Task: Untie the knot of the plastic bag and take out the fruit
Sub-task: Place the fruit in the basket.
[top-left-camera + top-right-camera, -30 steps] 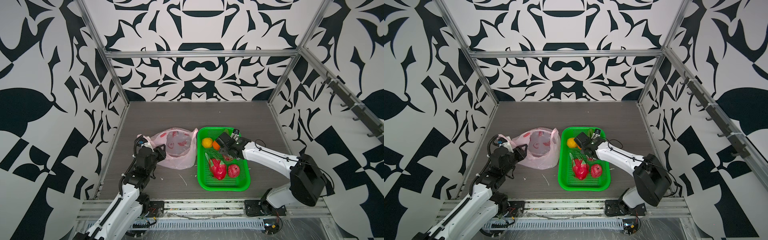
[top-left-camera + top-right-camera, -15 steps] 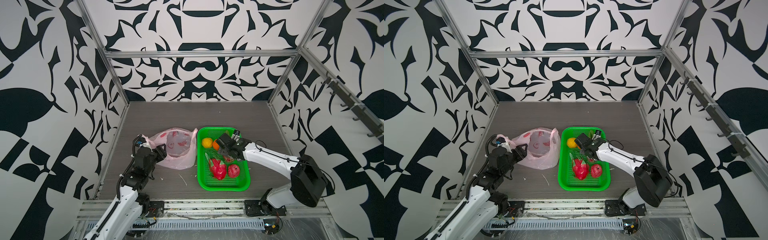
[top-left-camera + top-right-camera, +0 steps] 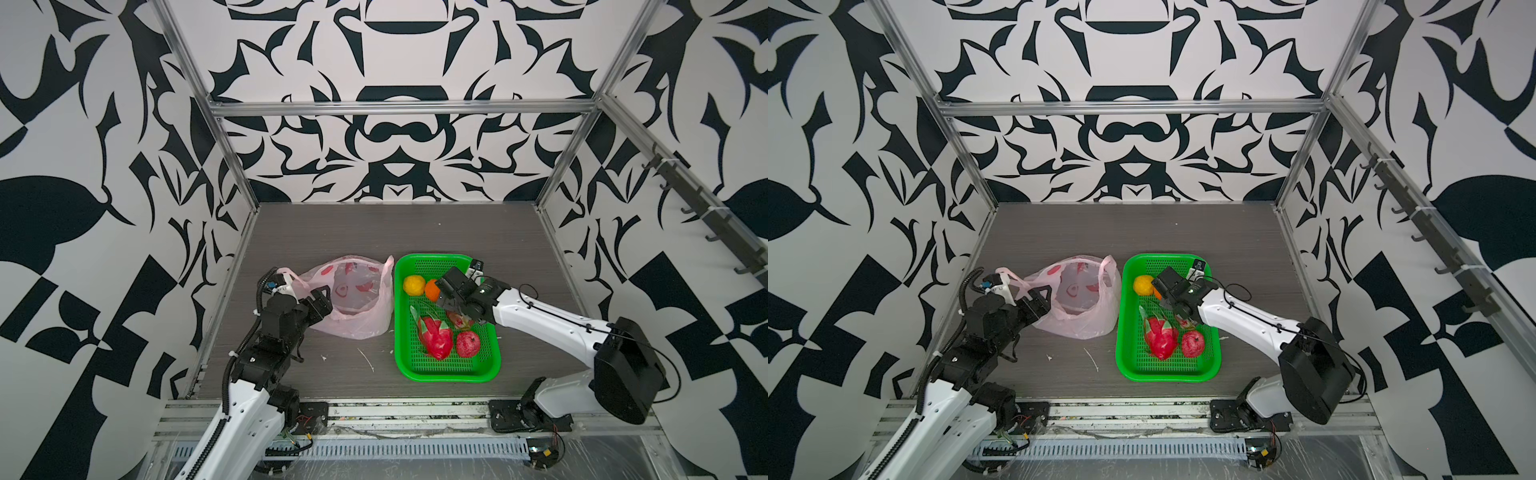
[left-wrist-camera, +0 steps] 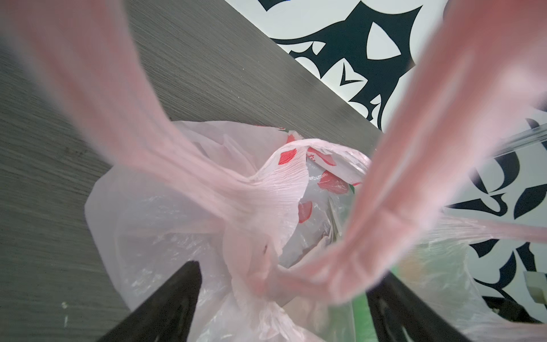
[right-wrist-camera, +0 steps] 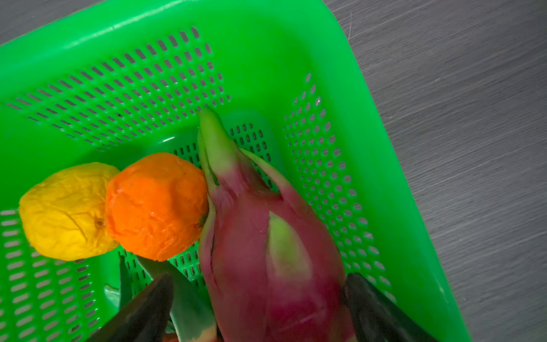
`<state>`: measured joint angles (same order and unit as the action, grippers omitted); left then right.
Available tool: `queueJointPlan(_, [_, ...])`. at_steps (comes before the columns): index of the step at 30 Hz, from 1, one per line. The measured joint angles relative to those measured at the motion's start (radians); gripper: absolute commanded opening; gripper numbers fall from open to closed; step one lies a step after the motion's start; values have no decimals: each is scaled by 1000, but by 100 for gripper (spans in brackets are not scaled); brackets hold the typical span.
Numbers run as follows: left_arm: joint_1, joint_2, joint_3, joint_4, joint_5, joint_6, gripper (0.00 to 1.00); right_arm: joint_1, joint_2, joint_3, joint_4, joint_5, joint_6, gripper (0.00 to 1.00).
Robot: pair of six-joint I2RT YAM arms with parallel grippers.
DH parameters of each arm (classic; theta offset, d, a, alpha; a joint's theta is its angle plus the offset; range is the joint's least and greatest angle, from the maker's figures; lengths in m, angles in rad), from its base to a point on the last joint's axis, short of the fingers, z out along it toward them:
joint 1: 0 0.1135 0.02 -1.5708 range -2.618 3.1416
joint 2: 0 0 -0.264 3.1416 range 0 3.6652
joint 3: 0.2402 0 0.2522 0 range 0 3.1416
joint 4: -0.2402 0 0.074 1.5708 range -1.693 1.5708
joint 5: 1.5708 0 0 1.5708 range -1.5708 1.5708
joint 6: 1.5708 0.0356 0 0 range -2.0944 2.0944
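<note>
The pale-pink plastic bag [image 3: 353, 303] [image 3: 1079, 303] sits with its mouth gaping, left of the green basket [image 3: 449, 376]. My left gripper [image 3: 322, 303] [image 4: 288, 269] is open at the bag's left side. A twist of pink handle [image 4: 263, 281] lies loose between its fingers; I cannot tell if it is the knot. The fruit lies in the basket: yellow [image 3: 414, 285], orange [image 3: 432, 289], red [image 3: 468, 344] and a dragon fruit [image 3: 434, 336]. My right gripper [image 3: 446, 295] [image 5: 259, 278] stands open astride a second dragon fruit [image 5: 266, 237].
One bag handle [image 3: 286, 274] is draped over my left wrist. Small white scraps [image 3: 365, 357] lie on the grey table in front of the bag. Patterned walls and a metal frame close in the left, right and back sides.
My left gripper has opened wide and let the pink handle go slack. The right jaws have widened around the dragon fruit in the basket. Neither arm has moved much.
</note>
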<state>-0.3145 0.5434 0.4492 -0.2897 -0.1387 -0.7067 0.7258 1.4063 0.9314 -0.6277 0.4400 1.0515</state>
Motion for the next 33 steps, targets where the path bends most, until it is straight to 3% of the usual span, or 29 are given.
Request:
queueJointPlan(7, [0, 1, 39, -68, -18, 11, 100, 0, -42, 0, -2, 2, -17, 95])
queueJointPlan(22, [0, 22, 163, -166, -112, 80, 99, 0, -90, 0, -9, 35, -114, 95])
queueJointPlan(33, [0, 46, 235, -232, -248, 127, 99, -2, -125, 0, -19, 78, -185, 97])
